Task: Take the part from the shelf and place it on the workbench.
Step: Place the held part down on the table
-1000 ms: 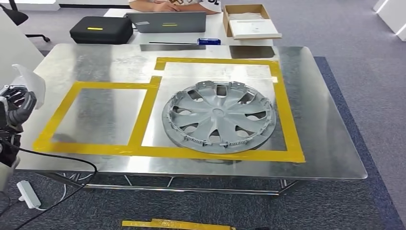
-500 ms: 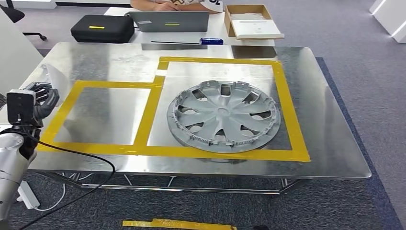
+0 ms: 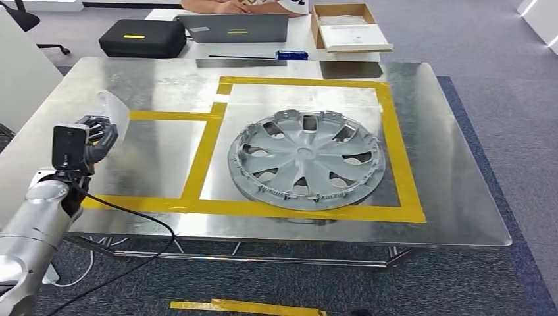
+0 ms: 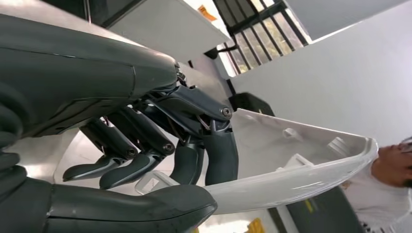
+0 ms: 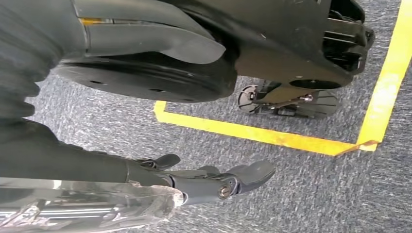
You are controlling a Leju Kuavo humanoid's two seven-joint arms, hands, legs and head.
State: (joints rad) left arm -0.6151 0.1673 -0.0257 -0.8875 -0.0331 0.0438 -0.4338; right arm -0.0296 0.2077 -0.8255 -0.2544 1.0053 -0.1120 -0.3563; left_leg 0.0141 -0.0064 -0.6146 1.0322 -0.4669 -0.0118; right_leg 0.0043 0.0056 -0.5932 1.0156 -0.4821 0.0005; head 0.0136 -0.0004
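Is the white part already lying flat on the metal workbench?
No, the left hand holds the white part raised above the workbench.

White part (image 3: pixel 113 109) — yellow tape (image 3: pixel 206 158) — grey hubcap (image 3: pixel 305 158).

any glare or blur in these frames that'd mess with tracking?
Head view: sharp, but the metal workbench shows bright patchy reflections. Left wrist view: white part washed out near its rim, the person behind blurred. Right wrist view: right hand soft, close up.
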